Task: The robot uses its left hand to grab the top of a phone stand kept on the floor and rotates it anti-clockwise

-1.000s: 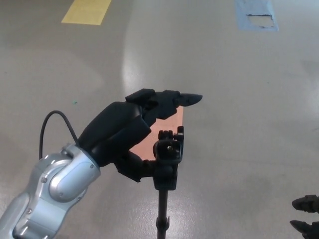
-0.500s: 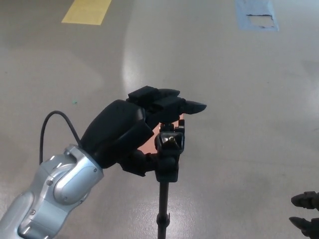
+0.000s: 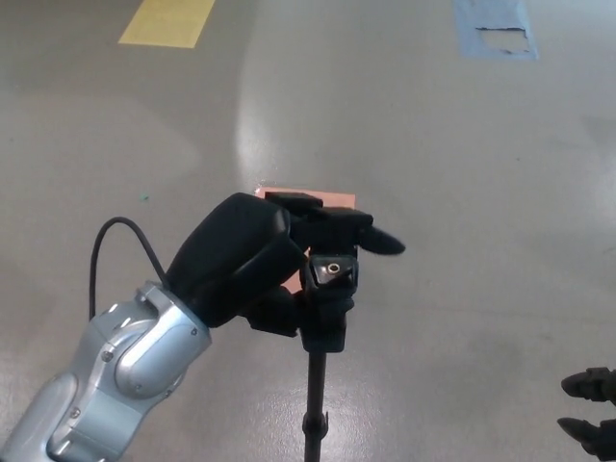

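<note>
- The black phone stand (image 3: 324,318), a slim metal pole with a blocky clamp head, rises from the glossy grey floor (image 3: 452,164) at lower centre; its pole runs straight down out of the picture's bottom edge.
- Its long axis is upright, seen steeply from above, and the head's top face with a small round silver screw socket points up toward the camera.
- Compared with a second ago, the head's top face shows more plainly, and a flat salmon-pink patch (image 3: 318,197) on the floor now peeks out beyond the fingers instead of below them.
- The robot's black left hand (image 3: 255,260) has dropped lower and wraps the head, fingers curled over its far side, thumb below: grasping it.
- The silver left forearm (image 3: 115,375) carries a black cable loop (image 3: 115,250).
- Only black fingertips of the right hand (image 3: 589,412) show at the lower right edge; they stand apart, so it is open, not clenched.
- A yellow floor marking (image 3: 168,21) and a blue taped patch (image 3: 496,29) lie far off.
</note>
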You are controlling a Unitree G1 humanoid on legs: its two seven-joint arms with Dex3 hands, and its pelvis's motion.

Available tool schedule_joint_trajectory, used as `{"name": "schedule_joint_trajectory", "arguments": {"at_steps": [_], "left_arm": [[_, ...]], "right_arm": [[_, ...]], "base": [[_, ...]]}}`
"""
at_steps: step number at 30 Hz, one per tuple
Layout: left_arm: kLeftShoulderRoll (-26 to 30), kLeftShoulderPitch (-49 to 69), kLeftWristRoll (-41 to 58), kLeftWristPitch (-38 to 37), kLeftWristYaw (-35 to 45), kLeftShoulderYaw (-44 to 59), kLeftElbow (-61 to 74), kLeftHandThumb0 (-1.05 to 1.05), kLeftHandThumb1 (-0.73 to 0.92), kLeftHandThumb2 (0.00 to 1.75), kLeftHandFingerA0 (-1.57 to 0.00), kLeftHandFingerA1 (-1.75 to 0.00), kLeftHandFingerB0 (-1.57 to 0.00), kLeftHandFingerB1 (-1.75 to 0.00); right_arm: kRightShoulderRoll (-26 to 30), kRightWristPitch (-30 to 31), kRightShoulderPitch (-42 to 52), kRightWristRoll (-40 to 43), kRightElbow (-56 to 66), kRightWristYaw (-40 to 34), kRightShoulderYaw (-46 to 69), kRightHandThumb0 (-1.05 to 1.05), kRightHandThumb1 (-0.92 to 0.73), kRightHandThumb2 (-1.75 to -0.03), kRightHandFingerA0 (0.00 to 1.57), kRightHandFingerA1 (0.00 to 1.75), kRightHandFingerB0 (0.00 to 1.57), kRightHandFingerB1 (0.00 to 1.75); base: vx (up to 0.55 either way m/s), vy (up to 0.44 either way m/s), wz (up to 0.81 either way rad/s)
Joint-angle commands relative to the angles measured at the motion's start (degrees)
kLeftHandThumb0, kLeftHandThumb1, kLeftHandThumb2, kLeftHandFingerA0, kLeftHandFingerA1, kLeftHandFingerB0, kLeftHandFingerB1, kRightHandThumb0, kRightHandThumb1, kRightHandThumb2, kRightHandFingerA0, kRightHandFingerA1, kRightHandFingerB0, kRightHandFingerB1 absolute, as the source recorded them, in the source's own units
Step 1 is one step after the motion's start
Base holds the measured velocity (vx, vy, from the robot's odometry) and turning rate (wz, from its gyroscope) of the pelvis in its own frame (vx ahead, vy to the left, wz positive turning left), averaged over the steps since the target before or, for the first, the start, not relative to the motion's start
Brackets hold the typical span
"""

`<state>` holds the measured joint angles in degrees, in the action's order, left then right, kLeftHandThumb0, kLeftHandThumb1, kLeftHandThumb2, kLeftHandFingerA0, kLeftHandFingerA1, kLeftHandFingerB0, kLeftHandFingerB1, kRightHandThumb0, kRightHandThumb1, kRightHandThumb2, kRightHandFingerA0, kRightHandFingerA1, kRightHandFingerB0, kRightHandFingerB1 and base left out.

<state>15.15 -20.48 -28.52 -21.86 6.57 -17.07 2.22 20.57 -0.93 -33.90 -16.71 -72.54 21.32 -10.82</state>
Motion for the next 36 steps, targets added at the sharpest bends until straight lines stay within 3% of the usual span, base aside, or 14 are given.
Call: {"name": "schedule_joint_trajectory", "arguments": {"at_steps": [1,2,3,9,20,23,24,27,28,32,33,36], "left_arm": [[-0.4,0.1,0.7,-0.6,-0.8,0.7,0.3,-0.19,0.71,0.62,-0.83,-1.28,-0.91,-0.51],[-0.4,0.1,0.7,-0.6,-0.8,0.7,0.3,-0.19,0.71,0.62,-0.83,-1.28,-0.91,-0.51],[-0.6,0.1,0.8,-1.0,-1.0,0.7,-0.3,-0.18,0.71,0.62,-0.84,-1.22,-0.93,-0.53],[-0.7,0.0,1.6,-0.7,-0.3,0.8,-0.7,-0.17,0.73,0.62,-0.85,-1.15,-0.95,-0.55],[-0.7,-0.8,2.1,-0.7,0.2,1.0,-1.0,-0.18,0.69,0.62,-0.78,-1.34,-0.93,-0.55],[-1.2,-0.5,3.5,0.3,1.2,1.0,-0.5,-0.18,0.69,0.63,-0.8,-1.31,-0.93,-0.55],[-2.0,-0.1,7.3,1.2,3.2,1.2,-0.6,-0.11,0.71,0.62,-0.87,-1.09,-0.9,-0.56],[-3.0,0.2,11.7,2.0,5.4,1.4,-0.7,-0.11,0.71,0.62,-0.87,-1.09,-0.9,-0.56],[-4.3,0.8,16.0,4.6,7.4,1.8,-0.2,-0.13,0.72,0.63,-1.01,-0.6,-0.9,-0.56],[-7.7,2.3,25.0,13.1,11.6,2.9,1.5,-0.16,0.72,0.62,-1.03,-0.53,-0.91,-0.55],[-10.1,3.1,29.8,19.5,12.7,3.7,2.9,-0.17,0.71,0.62,-1.04,-0.53,-0.92,-0.55],[-12.0,3.6,33.0,24.2,13.5,4.2,3.8,-0.17,0.71,0.63,-1.05,-0.54,-0.93,-0.55]], "right_arm": [[0.5,0.8,-0.8,-0.5,-0.4,-0.1,-0.2,-0.38,-0.79,-0.66,0.36,0.39,0.09,0.21],[0.5,0.8,-0.8,-0.5,-0.4,-0.1,-0.2,-0.38,-0.79,-0.66,0.36,0.39,0.09,0.21],[0.5,1.1,-0.9,-0.3,-0.4,-0.1,0.0,-0.46,-0.68,-0.8,0.32,0.46,0.07,0.26],[0.5,1.0,-1.1,-0.4,-0.6,-0.2,-0.1,-0.47,-0.68,-0.8,0.31,0.46,0.07,0.26],[0.6,0.8,-1.8,-0.5,-0.4,0.2,-0.1,-0.47,-0.68,-0.81,0.29,0.46,0.06,0.28],[0.7,0.3,-1.7,-0.5,-0.4,0.5,-0.1,-0.47,-0.68,-0.81,0.29,0.46,0.07,0.28],[0.7,0.3,-1.9,-0.7,-0.5,0.5,-0.3,-0.47,-0.68,-0.81,0.28,0.46,0.07,0.27],[0.6,0.4,-2.1,-1.0,-0.6,0.4,-0.4,-0.47,-0.68,-0.81,0.28,0.46,0.07,0.27],[0.6,0.5,-2.1,-0.8,-0.6,0.4,-0.2,-0.46,-0.68,-0.8,0.29,0.46,0.06,0.28],[0.5,0.5,-2.0,-0.6,-0.6,0.6,0.0,-0.46,-0.68,-0.8,0.28,0.46,0.06,0.27],[0.6,0.4,-2.1,-0.9,-0.5,0.5,-0.2,-0.46,-0.68,-0.8,0.27,0.45,0.06,0.28],[0.6,0.4,-2.1,-0.9,-0.4,0.4,-0.2,-0.46,-0.68,-0.8,0.28,0.45,0.06,0.29]], "base": [[0.0,0.0,0.0],[0.0,0.0,0.0],[0.0,0.0,0.0],[0.0,0.0,0.0],[0.0,0.0,0.0],[0.0,0.0,0.0],[0.0,0.0,0.0],[0.0,0.0,0.0],[0.0,0.0,0.0],[0.0,0.0,0.0],[0.0,0.0,0.0],[0.0,0.0,0.0]]}}
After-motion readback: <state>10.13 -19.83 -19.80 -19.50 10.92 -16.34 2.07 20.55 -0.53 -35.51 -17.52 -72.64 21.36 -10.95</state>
